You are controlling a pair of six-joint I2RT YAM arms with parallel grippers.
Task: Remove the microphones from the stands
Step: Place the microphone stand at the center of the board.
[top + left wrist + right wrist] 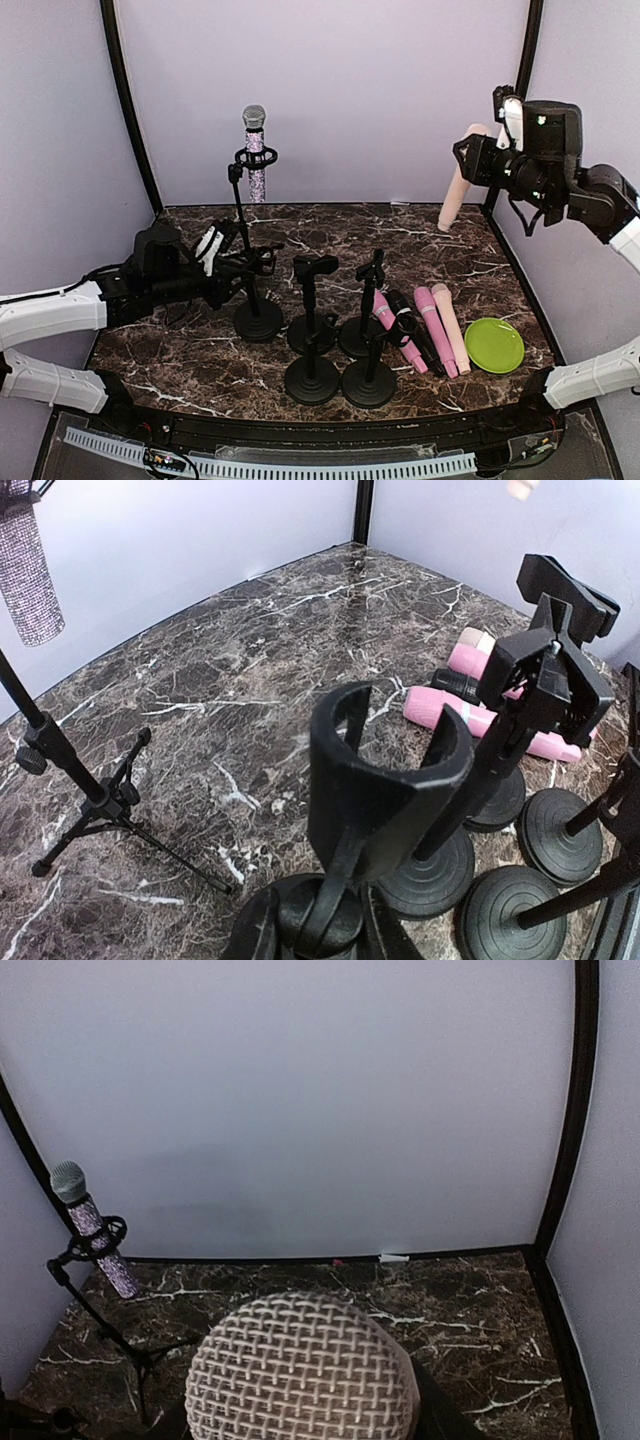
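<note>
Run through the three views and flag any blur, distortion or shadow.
Top external: even, diffuse light, sharp, only soft shadows on the marble table. Left wrist: wide-angle stretch; the nearest stand looms large, softest at the bottom edge. Right wrist: frame posts bow; the mesh head of the pale microphone crowds the bottom edge; a faint shadow greys the back wall.

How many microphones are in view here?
6: sparkly microphone in the tall stand, peach microphone in the right hand, four microphones beside the green plate. More may be hidden.
</note>
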